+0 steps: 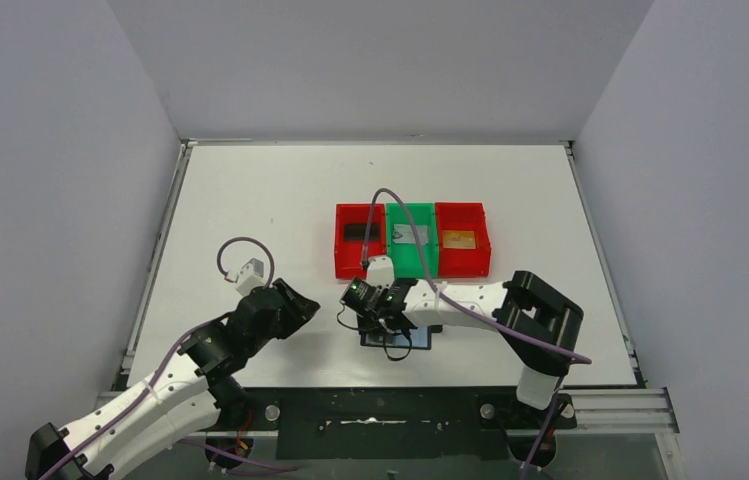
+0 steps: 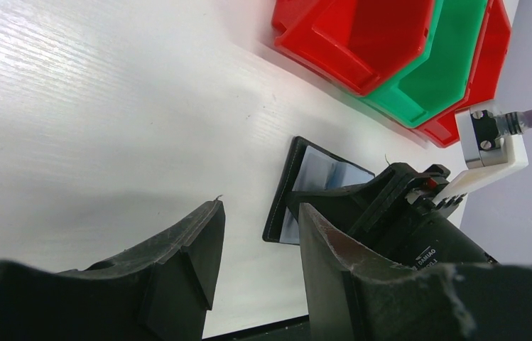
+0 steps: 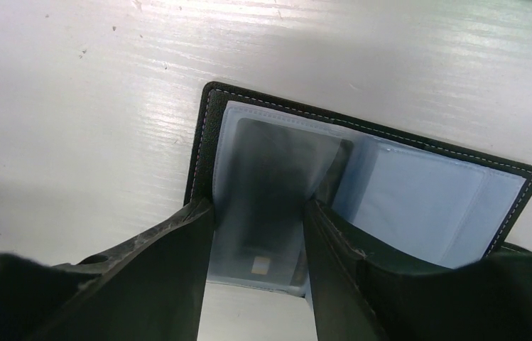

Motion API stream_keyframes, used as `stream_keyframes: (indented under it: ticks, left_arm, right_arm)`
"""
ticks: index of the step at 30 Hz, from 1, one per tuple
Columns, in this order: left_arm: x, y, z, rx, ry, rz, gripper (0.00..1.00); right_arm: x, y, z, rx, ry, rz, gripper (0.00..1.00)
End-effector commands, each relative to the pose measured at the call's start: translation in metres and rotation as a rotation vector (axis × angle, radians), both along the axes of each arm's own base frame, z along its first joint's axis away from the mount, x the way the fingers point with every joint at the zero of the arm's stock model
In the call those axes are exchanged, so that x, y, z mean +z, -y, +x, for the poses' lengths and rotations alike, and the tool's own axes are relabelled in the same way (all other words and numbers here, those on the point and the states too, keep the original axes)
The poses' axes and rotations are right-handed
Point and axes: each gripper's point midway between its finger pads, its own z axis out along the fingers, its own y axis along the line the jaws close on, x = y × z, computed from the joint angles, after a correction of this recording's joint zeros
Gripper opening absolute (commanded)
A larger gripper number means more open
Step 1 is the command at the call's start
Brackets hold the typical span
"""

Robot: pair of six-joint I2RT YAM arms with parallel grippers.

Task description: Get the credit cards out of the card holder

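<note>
**A:** Card holder (image 3: 391,192) lies open on the table (image 1: 250,200) near the front edge, grey-blue pockets facing up. There's a dark card (image 3: 277,185) in one pocket.

**B:** The right gripper (image 3: 257,212) is right over it, fingers spread, one on each side of that pocket and nothing pinched. From above, its wrist hides most of the holder.

**A:** And the left gripper (image 2: 259,211)?

**B:** It's off to the left, fingers apart and empty. Behind the holder stand the left red bin (image 1: 342,245), green bin (image 1: 405,268) and right red bin (image 1: 483,245), touching in a row, with something flat in each.
</note>
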Motion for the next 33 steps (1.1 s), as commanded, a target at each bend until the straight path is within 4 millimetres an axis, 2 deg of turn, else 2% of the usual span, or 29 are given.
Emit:
stream_keyframes:
  ticks: [1, 6, 8, 12, 15, 22, 29, 33]
  left_arm:
    - [0.012, 0.005, 0.006, -0.002, 0.049, -0.039, 0.42]
    - [0.015, 0.010, 0.008, -0.021, 0.063, -0.051, 0.42]
    - [0.016, 0.016, 0.008, -0.048, 0.066, -0.059, 0.42]
    - [0.015, 0.029, 0.010, -0.100, 0.061, -0.070, 0.42]
    - [0.015, 0.038, 0.010, -0.139, 0.054, -0.076, 0.42]
    - [0.021, 0.068, 0.011, -0.268, 0.084, -0.122, 0.43]
    - [0.028, 0.108, 0.016, -0.421, 0.101, -0.158, 0.43]
    - [0.024, 0.138, 0.010, -0.535, 0.084, -0.159, 0.43]
  right_arm:
    - [-0.001, 0.004, 0.001, -0.003, 0.022, -0.028, 0.46]
    - [0.014, -0.003, 0.005, -0.011, 0.046, 0.100, 0.45]
    - [0.030, -0.016, 0.008, 0.001, 0.050, 0.251, 0.44]
    - [0.053, -0.020, 0.013, -0.006, 0.054, 0.481, 0.44]
    - [0.063, -0.012, 0.016, -0.032, 0.063, 0.573, 0.44]
    - [0.059, 0.014, 0.015, -0.118, 0.064, 0.628, 0.43]
    - [0.065, 0.029, 0.010, -0.142, 0.095, 0.670, 0.43]
    - [0.064, 0.042, 0.008, -0.172, 0.105, 0.705, 0.43]
